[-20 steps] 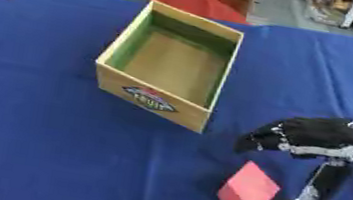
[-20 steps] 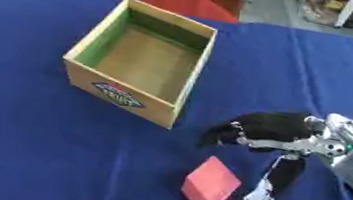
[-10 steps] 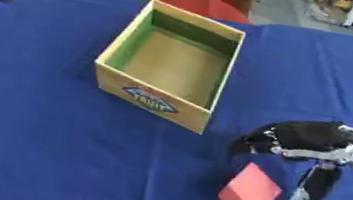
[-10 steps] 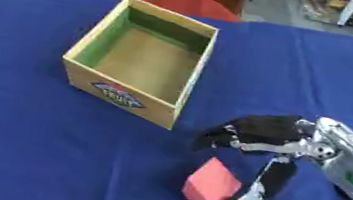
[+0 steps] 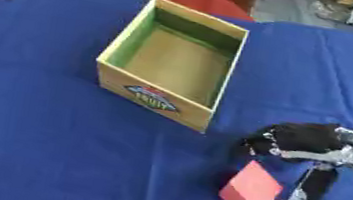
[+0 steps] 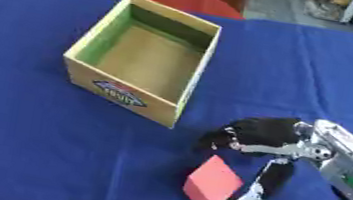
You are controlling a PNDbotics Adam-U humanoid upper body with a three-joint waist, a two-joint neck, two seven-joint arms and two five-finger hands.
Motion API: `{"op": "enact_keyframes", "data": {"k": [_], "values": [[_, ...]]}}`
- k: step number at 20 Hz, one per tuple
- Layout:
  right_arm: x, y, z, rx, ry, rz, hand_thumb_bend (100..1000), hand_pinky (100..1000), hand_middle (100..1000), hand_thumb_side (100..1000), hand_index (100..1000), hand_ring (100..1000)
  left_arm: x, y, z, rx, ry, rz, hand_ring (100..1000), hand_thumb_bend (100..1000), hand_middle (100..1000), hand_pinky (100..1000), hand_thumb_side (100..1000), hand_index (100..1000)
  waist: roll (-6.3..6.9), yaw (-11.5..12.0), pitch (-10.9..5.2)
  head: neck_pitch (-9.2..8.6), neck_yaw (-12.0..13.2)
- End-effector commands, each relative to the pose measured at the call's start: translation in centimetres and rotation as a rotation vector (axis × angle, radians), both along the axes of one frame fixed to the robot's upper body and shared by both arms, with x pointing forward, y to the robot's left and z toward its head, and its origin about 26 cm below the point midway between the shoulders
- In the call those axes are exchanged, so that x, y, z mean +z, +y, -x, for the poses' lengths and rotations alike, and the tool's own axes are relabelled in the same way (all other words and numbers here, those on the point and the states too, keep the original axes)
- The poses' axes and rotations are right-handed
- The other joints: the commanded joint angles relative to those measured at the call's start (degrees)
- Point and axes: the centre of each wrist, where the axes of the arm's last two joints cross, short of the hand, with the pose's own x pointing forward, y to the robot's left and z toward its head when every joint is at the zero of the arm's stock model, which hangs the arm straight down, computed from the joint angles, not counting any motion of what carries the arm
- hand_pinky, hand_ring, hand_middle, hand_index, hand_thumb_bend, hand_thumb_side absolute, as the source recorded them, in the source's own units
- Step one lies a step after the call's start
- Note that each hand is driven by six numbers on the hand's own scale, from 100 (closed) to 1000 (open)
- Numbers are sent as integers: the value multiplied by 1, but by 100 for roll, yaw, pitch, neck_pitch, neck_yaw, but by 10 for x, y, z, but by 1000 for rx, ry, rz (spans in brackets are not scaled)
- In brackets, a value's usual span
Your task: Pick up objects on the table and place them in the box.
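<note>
— Reaching in from the right edge of the tabletop (image 5: 40,146), the right robot hand (image 5: 302,142) sits over a pink block (image 5: 250,191). How does the robot hand stand?

— Its dark fingers (image 6: 241,132) arch over the far side of the block, and its thumb (image 6: 262,183) points down along the block's right side, the silver tip low beside the block's near corner. The fingers and thumb are spread to either side of the block; whether they touch it cannot be told. The block is not lifted; it lies on the blue cloth.

— And where is the block on the tabletop?

— Toward the near right corner, tilted so that one corner points at the near edge. It is a cube, with a darker side face showing.

— What about the box?

— The wooden box (image 5: 171,61) stands open near the middle of the tabletop, closer to the far edge, well apart from the block. Its inner walls are green, its floor is brown, and a coloured label shows on its near outer wall. Nothing lies inside it.

— Is the left robot hand anywhere?

— It shows only in part, at the left edge of the left eye view.
</note>
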Motion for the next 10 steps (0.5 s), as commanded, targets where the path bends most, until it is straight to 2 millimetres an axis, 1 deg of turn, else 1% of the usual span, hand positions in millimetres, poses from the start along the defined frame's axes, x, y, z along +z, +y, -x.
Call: {"op": "enact_keyframes", "data": {"k": [1,4,5,10], "values": [[11,-4,-3,286,3,235,376,787,839,650,959,818,9,1,2,-6,-32,-17,788,100,799,550,879,846,6,3,-73,-80,-20],[12,-3,-4,295,-5,183,319,761,769,621,914,786,9,1,2,-5,-31,-17,788,100,799,550,880,846,6,-4,-72,-85,-27],[13,-2,-4,297,-11,165,300,751,737,595,894,769,9,1,2,-5,-31,-17,788,100,799,550,881,847,6,-8,-71,-87,-27],[18,2,-2,305,-43,103,297,739,671,580,863,740,9,2,2,-2,-28,-19,789,100,800,549,881,847,4,-17,-64,-69,-27]]}}
